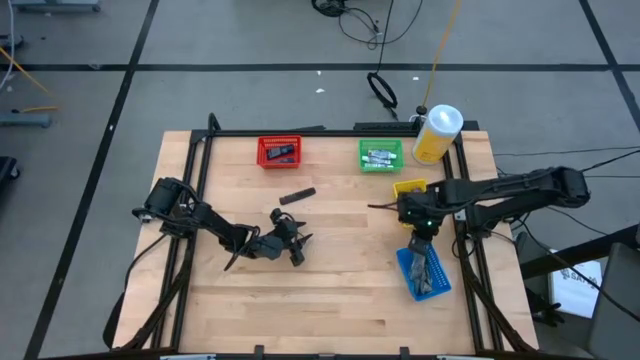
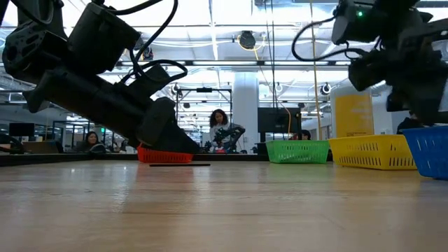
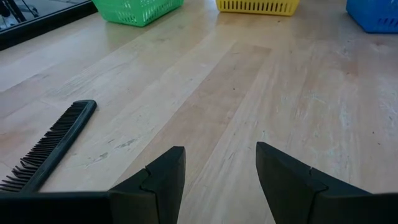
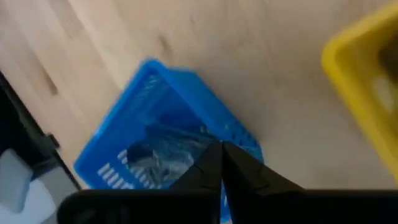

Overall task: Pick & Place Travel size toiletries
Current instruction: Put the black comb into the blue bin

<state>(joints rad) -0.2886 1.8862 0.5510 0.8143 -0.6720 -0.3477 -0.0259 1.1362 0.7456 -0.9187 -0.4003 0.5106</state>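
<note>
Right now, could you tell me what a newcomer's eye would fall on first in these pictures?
Probably the four coloured bins: the red bin and green bin along the far edge, the yellow bin and blue bin on the right. The right hand hovers shut above the blue bin, while the left hand sits open mid-table near a black comb.

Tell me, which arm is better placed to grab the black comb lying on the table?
Left. Its open tool sits low beside the comb; the right tool is shut above the blue bin, farther off.
</note>
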